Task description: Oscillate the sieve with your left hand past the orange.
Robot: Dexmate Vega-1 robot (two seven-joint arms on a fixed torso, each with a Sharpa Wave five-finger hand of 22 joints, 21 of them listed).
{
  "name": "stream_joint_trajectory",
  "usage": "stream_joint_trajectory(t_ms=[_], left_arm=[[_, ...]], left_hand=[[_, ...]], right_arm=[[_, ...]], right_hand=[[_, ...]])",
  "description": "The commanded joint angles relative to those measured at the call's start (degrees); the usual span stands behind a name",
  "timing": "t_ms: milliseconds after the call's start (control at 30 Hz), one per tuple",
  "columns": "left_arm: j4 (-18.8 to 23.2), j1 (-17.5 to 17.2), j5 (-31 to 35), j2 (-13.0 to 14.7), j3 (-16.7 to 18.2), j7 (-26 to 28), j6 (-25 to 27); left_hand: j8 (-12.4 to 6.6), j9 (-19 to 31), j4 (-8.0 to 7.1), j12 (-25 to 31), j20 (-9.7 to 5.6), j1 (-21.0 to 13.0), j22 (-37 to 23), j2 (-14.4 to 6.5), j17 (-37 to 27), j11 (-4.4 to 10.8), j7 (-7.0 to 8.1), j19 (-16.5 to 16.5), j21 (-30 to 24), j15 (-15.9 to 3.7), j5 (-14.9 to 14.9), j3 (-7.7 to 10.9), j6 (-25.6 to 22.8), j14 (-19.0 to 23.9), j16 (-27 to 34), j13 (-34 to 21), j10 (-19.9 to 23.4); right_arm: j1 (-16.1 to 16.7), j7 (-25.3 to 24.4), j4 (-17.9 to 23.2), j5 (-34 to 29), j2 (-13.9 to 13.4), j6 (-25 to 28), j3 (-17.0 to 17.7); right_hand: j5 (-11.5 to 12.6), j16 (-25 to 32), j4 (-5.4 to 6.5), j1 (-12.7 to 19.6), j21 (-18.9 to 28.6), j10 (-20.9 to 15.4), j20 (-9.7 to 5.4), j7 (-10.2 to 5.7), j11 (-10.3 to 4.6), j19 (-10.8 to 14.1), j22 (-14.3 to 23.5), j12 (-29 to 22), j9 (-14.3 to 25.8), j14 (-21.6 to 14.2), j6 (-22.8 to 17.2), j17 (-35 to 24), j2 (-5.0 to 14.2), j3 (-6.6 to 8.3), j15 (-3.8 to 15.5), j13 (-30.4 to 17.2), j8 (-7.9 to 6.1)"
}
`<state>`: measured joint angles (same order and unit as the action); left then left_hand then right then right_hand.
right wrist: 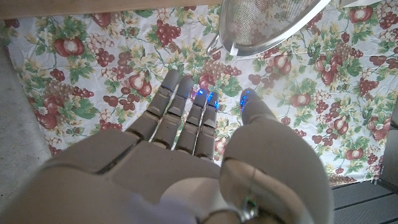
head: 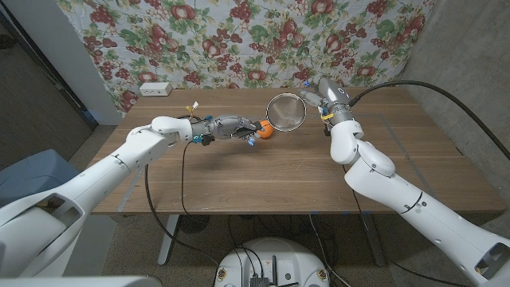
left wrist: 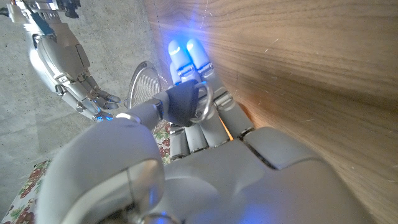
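Holding the round wire-mesh metal sieve (head: 286, 111) by its dark handle, our left hand (head: 231, 126) has it raised above the wooden worktop (head: 239, 171), just beside the small orange fruit (head: 266, 129). Mid-handover, we judge; next: the right hand draws away. Right hand (head: 327, 94) empty, fingers apart.

The wooden table (head: 398, 159) carries little. An orange (head: 266, 128) sits on it toward the far side, near the middle (partly hidden by the robot's fingers). A white power strip (head: 155, 88) lies at the far left corner, close to the floral cloth hung behind. A faint pale outline is marked on the wood on the right part.
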<state>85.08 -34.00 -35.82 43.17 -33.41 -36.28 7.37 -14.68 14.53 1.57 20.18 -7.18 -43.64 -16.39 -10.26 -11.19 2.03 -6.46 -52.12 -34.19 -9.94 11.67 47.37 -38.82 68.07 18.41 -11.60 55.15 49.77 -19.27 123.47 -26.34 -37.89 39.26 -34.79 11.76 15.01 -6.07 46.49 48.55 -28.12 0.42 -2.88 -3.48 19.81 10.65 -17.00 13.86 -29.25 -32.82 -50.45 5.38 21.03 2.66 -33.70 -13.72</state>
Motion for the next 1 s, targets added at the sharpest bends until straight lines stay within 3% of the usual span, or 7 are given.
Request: stream_joint_trajectory(t_ms=[33, 567, 1000], left_arm=[[-0.65, -0.63, -1.46, -0.54, 0.97, 0.54, -0.59], [0.81, -2.93, -3.77, -0.61, 2.67, 3.94, 0.13], [3.06, -5.97, -6.13, -0.10, 4.85, 7.14, -0.40]], left_hand=[[-0.50, 0.27, -1.59, 0.40, -1.39, -2.20, -0.20, -1.74, -0.08, 1.62, -4.66, -0.51, -0.63, -3.23, -0.09, 2.16, -4.95, 3.60, -0.06, -0.07, 2.32], [-0.62, 0.75, -1.37, 0.46, -1.24, -2.45, -0.32, -1.72, -0.09, 1.06, -4.84, -0.59, -1.32, -3.16, -0.32, 2.25, -5.66, 4.32, 0.04, -0.04, 2.92], [-0.63, 1.16, -1.19, 0.41, -1.09, -2.62, -0.40, -1.70, -0.10, 0.64, -4.91, -1.01, -2.09, -3.11, -0.55, 2.31, -6.11, 5.06, 0.17, 0.00, 3.34]], right_arm=[[1.42, -3.70, -1.39, 3.31, 0.35, -3.99, 2.18], [4.15, -9.52, -7.05, 13.50, 2.75, -16.88, 8.23], [5.42, -10.68, -11.89, 21.48, 3.96, -25.88, 11.62]], right_hand=[[0.41, -0.33, 0.10, -1.05, -0.07, 0.18, -0.06, 0.25, 0.04, -0.32, 0.10, 0.31, 0.10, 0.56, 0.09, 0.36, 0.13, -0.04, 2.95, 0.08, 0.22], [1.06, -1.09, 1.11, -4.03, -0.19, -0.57, -0.37, 1.43, 1.25, -0.85, 0.01, 1.27, -0.25, 1.07, -0.57, 2.23, 1.40, -0.34, 2.31, 0.95, 0.27], [1.50, -1.32, 1.51, -5.89, -0.40, -0.73, -0.80, 2.30, 1.93, -1.40, -0.04, 2.00, -0.44, 1.45, -1.29, 3.15, 1.92, -0.67, 1.69, 1.51, 0.22]])
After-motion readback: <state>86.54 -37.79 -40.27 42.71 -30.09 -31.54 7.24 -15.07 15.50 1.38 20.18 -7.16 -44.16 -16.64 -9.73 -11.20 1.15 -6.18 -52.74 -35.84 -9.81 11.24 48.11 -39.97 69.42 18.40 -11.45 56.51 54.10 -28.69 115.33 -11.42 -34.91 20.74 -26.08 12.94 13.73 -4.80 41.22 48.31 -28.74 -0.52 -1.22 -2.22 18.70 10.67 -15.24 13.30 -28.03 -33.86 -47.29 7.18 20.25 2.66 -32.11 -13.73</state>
